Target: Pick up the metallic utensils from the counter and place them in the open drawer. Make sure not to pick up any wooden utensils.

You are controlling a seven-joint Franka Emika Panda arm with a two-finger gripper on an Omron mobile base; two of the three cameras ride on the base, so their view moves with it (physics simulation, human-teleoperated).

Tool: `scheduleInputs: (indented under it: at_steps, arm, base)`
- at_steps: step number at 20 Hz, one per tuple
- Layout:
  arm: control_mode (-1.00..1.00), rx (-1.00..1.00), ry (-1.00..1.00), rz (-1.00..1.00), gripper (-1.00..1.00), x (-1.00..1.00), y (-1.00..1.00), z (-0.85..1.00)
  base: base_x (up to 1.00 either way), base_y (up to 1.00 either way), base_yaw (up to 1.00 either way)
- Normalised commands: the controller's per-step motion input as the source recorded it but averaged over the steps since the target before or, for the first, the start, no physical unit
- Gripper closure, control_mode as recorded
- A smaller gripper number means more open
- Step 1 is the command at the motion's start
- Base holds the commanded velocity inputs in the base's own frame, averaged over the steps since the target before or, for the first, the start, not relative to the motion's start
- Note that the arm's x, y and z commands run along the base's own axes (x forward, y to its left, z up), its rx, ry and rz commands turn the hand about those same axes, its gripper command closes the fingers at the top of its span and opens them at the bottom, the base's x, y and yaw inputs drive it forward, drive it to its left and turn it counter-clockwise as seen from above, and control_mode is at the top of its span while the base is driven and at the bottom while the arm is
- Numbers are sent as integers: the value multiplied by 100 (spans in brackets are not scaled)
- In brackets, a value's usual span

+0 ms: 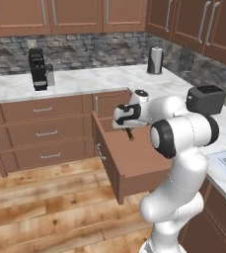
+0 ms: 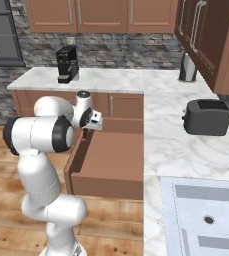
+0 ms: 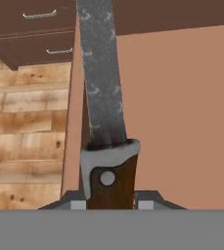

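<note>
My gripper [image 3: 107,202] is shut on a metallic utensil [image 3: 101,93], a knife with a grey blade and a dark brown handle. The blade lies about level over the open drawer [image 3: 182,107]. In the left base view the gripper [image 1: 129,133] hangs over the back part of the reddish-brown open drawer [image 1: 134,165], and the knife [image 1: 130,135] shows as a short dark sliver beneath it. From the right base view the hand [image 2: 92,120] sits above the drawer's [image 2: 111,162] far left corner. The counter is in view, but the wooden utensils are out of view.
A marble worktop [image 1: 85,79] under the wall cabinets carries a black coffee machine [image 1: 38,69], a steel canister [image 1: 155,60] and a dark toaster [image 2: 207,117]. A sink [image 2: 206,215] lies to the right. Closed drawers [image 1: 43,131] stand left of the open one, above wooden floor [image 1: 50,207].
</note>
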Motion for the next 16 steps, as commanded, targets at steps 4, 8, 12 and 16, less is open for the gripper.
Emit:
scheduleInputs:
  at_steps: [4, 8, 12, 16]
  arm:
    - [-100, -14, 20, -3, 100, 30, -33, 2]
    - [-100, -26, 26, 0, 100, 43, 0, -14]
    - [-100, -21, 24, 0, 100, 47, 0, -41]
    - [-100, 2, 6, 0, 100, 5, -13, -68]
  base:
    - [0, 0, 0]
    - [0, 0, 0]
    - [0, 0, 0]
    - [0, 0, 0]
